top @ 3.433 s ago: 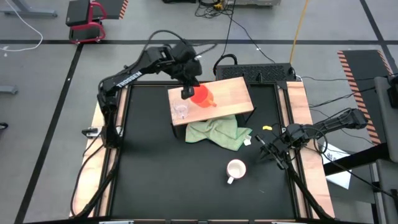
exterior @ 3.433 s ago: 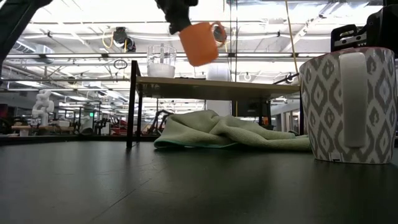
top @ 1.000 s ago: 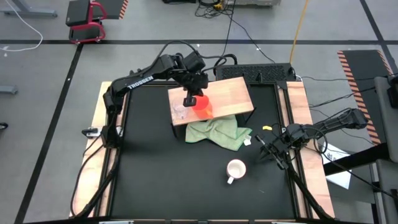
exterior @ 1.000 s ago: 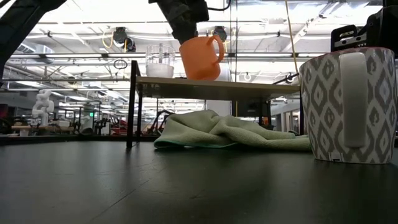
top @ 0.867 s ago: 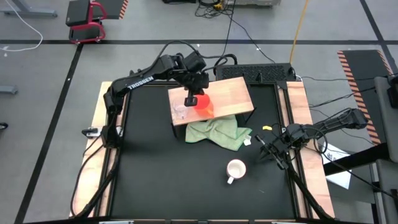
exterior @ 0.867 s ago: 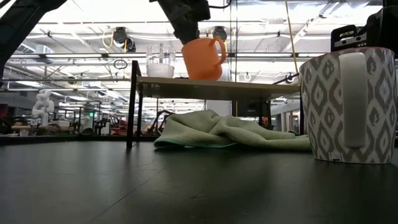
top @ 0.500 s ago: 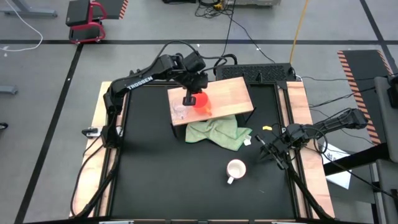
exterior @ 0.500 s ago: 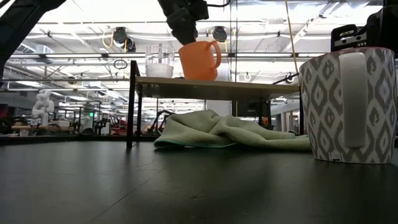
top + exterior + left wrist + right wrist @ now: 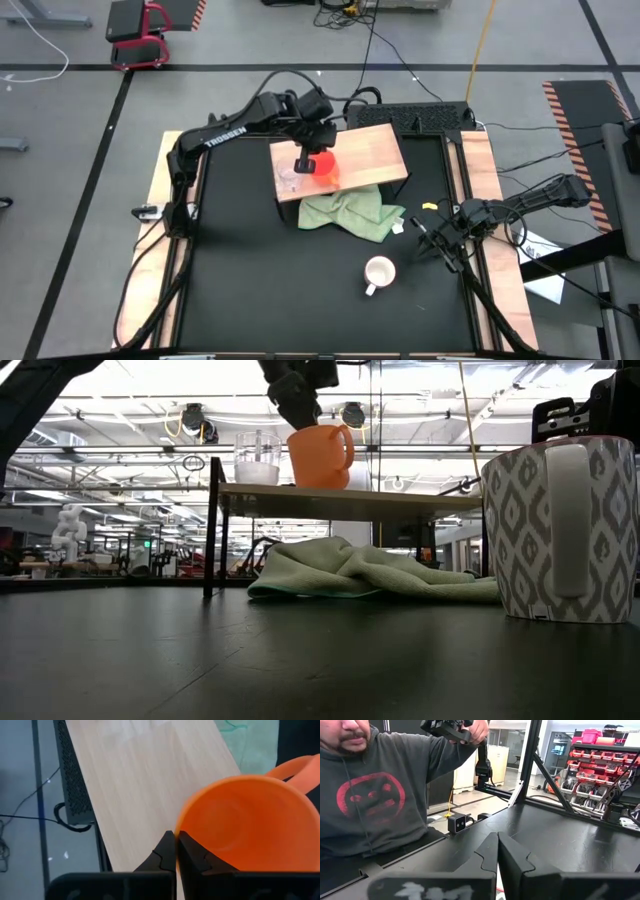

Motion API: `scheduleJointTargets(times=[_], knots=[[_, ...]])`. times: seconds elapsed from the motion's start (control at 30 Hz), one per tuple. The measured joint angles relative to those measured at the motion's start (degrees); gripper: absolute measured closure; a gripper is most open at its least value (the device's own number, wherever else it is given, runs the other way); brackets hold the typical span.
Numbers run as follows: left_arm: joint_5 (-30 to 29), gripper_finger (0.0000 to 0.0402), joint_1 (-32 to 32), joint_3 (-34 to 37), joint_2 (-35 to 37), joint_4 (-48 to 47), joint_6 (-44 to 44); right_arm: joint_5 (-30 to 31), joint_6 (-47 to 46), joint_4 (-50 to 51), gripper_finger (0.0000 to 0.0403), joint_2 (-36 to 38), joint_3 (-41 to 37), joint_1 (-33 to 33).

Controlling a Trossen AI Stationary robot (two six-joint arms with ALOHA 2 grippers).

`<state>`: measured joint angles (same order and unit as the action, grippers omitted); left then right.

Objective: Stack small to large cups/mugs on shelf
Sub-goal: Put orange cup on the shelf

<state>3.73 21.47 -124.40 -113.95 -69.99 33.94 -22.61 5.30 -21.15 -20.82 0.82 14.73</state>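
Observation:
The orange mug [image 9: 322,166] stands upright on the tan shelf board [image 9: 375,148], next to the small clear glass cup [image 9: 290,180], which also stands on the board. In the low view the mug's base [image 9: 320,482] is down on the shelf [image 9: 400,500], with the glass [image 9: 258,460] beside it. My left gripper [image 9: 304,160] is shut on the mug's rim. The white patterned mug [image 9: 379,272] stands on the black table near the front right. My right gripper [image 9: 432,240] is shut and empty at the table's right edge. My left gripper pinches the orange mug's rim [image 9: 179,826] on the side away from the handle, one finger inside the mug and one outside. The fingers come from above, slanting down. The mug stands upright with its base on the shelf board.
A green cloth [image 9: 350,212] lies crumpled under and in front of the shelf. A small yellow thing [image 9: 430,205] lies near the right arm. A person [image 9: 370,795] stands beyond the table in the right wrist view.
My left gripper has gone down a little and slightly toward the glass cup, still shut on the orange mug. The mug, slightly tipped before, now stands level with its base on the shelf.

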Motion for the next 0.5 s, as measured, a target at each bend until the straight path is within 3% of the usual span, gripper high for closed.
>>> scheduleJointTargets(times=[0.5], knots=[[-3.57, 0.0401, -0.02, -0.02, 0.0, -2.02, 0.59, 0.0, 0.09, 0.02, 0.0403, 0.01, 0.01, 0.0]])
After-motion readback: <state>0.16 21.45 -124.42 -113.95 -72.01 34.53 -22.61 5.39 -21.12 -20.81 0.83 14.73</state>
